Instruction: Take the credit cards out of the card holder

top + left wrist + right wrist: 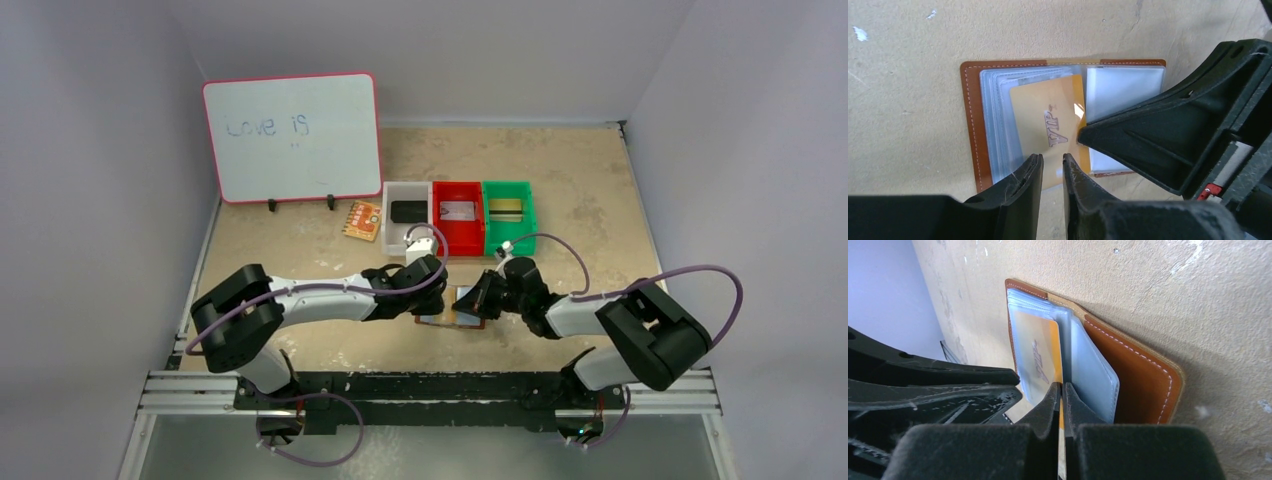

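The card holder (pixel 452 320) lies open on the table, brown leather (pixel 970 125) with clear blue-grey sleeves. A gold credit card (pixel 1048 115) marked VIP sticks partly out of the left sleeve, toward the holder's middle fold. My left gripper (pixel 1053 162) hovers over the holder's near edge, its jaws a narrow gap apart with nothing between them. My right gripper (pixel 1062 387) is shut, and its tips pinch the gold card's edge by the holder's middle fold. In the top view both grippers (pixel 432 292) (pixel 476 300) meet over the holder.
Behind the holder stand a white bin (pixel 388 215), a red bin (pixel 440 230) and a green bin (pixel 528 215), each holding a card. An orange spiral notebook (pixel 362 220) lies left of the bins. A whiteboard (pixel 292 137) stands at the back left.
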Motion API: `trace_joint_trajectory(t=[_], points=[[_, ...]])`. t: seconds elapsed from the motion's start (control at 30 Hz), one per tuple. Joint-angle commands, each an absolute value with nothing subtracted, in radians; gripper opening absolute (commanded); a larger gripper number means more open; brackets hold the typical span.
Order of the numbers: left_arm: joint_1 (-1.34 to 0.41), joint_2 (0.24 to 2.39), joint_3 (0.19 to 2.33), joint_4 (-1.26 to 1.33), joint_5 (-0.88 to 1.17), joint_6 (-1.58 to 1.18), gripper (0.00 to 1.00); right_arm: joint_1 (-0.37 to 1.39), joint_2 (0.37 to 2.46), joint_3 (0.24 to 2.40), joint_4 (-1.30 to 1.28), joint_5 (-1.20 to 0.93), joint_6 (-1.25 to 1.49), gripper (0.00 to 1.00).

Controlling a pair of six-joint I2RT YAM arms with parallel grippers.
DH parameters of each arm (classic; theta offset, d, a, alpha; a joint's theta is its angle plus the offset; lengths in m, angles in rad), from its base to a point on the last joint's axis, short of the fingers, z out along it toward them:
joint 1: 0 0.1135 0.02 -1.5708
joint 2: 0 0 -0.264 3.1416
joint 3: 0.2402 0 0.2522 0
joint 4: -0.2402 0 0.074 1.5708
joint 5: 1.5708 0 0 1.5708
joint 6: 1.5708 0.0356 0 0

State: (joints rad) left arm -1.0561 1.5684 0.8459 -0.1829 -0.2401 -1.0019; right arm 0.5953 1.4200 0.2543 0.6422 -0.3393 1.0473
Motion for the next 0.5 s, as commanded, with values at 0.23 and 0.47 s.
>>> trace_joint_trajectory(t=[0.23, 0.47], points=[[-1.056, 1.65, 0.859, -0.264, -0.291, -1.031, 0.11, 0.593, 1.326, 0.273, 0.512, -0.248, 1.054, 0.0], [-1.055, 1.656, 0.845, -0.272, -0.311, -1.04, 0.09, 0.592, 1.251, 0.265, 0.439, -0.181, 1.074, 0.0]])
